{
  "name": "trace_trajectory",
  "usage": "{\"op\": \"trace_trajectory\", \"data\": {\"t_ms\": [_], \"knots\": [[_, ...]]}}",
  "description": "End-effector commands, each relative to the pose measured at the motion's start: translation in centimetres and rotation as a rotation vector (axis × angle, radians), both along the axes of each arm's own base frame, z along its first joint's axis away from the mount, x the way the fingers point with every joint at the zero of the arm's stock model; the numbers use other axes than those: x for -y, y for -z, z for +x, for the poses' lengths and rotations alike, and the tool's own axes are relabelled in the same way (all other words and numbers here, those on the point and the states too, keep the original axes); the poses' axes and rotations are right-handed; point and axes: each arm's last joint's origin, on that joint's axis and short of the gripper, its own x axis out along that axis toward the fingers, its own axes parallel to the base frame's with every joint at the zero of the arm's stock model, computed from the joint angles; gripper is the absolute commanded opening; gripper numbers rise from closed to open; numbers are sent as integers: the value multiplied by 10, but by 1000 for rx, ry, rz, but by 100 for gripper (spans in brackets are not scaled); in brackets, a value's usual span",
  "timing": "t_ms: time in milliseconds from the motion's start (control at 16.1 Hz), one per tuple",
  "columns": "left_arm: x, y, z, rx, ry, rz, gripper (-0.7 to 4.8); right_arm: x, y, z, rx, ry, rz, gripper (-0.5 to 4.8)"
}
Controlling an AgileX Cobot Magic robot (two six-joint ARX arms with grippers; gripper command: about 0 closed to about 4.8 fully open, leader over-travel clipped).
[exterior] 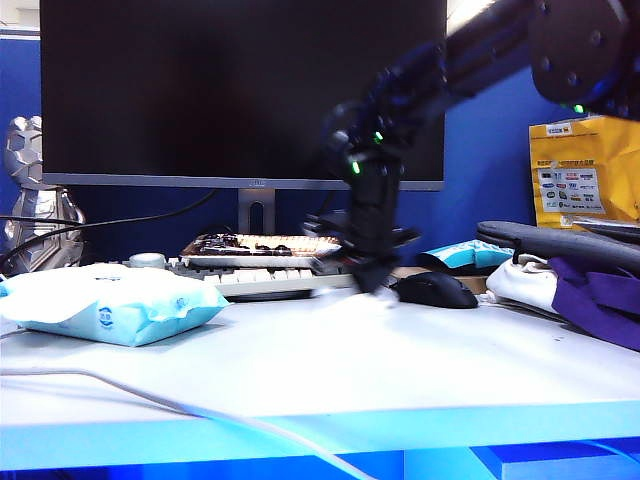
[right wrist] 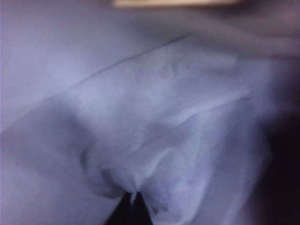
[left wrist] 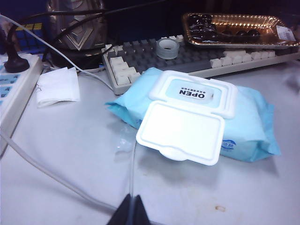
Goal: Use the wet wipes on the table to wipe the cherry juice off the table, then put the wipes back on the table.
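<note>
We find the right tool (right wrist: pixel 132 199) lowered onto the white surface (exterior: pixel 330 370) just in front of the keyboard (exterior: pixel 268 280) and beside the black computer mouse (exterior: pixel 436 290), the arm blurred in the exterior view. In the right wrist view its tips are pressed together and clamped on the wet wipe (right wrist: pixel 173 126), which bunches at the pinch and spreads out in soft folds over the surface. In the exterior view the wipe shows only as a faint white smear under the tool (exterior: pixel 372 283).

The left tool (left wrist: pixel 132 211) sits near the front of the surface, its dark tips together and holding nothing. Ahead of it lies the light-blue wipes pack (left wrist: pixel 197 117), its white flip lid (left wrist: pixel 180 133) swung open. A grey cable (left wrist: pixel 42 173) runs across the surface past the left tool. A roll of clear tape (left wrist: pixel 167 48) rests on the keyboard, and a tray of dark cherries (left wrist: pixel 234 29) sits behind it. A folded paper slip (left wrist: pixel 58 86) lies beside the keyboard's end.

We cannot make out any juice stain in these views.
</note>
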Motion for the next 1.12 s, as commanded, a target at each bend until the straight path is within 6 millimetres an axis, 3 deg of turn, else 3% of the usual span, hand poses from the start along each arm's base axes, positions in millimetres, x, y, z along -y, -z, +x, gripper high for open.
{"op": "trace_trajectory", "data": {"t_ms": [62, 311, 435, 621, 932, 1119], "knots": [[0, 1, 0, -9, 4, 4, -5, 5, 21, 6, -2, 36, -47, -1], [0, 1, 0, -9, 4, 4, -5, -6, 24, -11, -300, -177, 338, -1], [0, 1, 0, -9, 4, 4, -5, -3, 26, -13, -298, -121, 244, -1], [0, 1, 0, -9, 4, 4, -5, 18, 29, -23, -300, 91, -177, -1], [0, 1, 0, -9, 4, 4, -5, 24, 30, -24, -308, 170, -215, -1], [0, 1, 0, -9, 4, 4, -5, 41, 29, -18, -283, 204, -275, -1]]}}
